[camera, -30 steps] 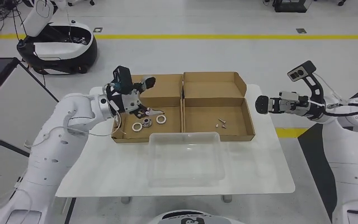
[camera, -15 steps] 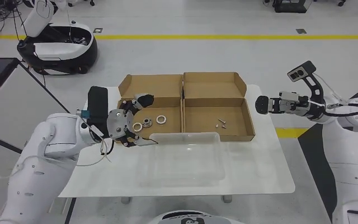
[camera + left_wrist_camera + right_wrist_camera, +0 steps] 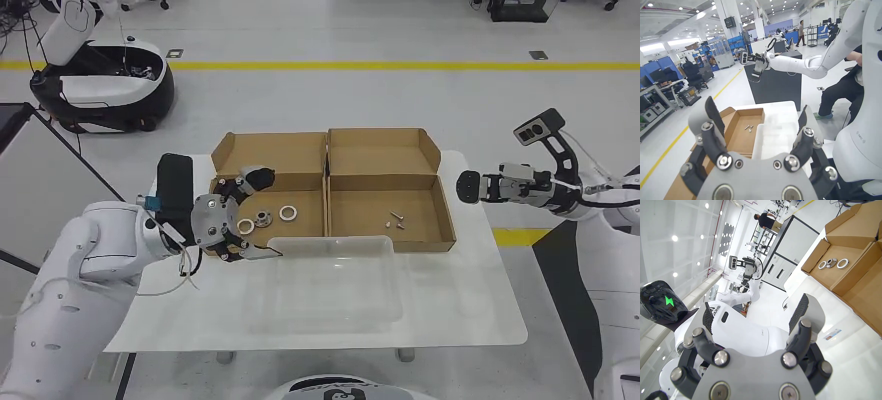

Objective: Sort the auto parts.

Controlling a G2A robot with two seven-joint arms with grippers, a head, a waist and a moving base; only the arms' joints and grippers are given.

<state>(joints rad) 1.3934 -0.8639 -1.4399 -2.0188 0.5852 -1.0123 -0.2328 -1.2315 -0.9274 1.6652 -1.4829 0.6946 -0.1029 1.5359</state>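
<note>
Bright, even light falls from rows of ceiling lamps (image 3: 680, 8) across the hall. We see the white table (image 3: 470, 290) gleaming with only faint shadow, the floor (image 3: 400, 35) shining pale, and, in both wrist views, straight columns (image 3: 723, 17) leaning and bowing toward the edges.

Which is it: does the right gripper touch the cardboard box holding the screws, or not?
Apart. The top view shows bare table between the right gripper and the box side wall; its jaws are open and empty.
</note>
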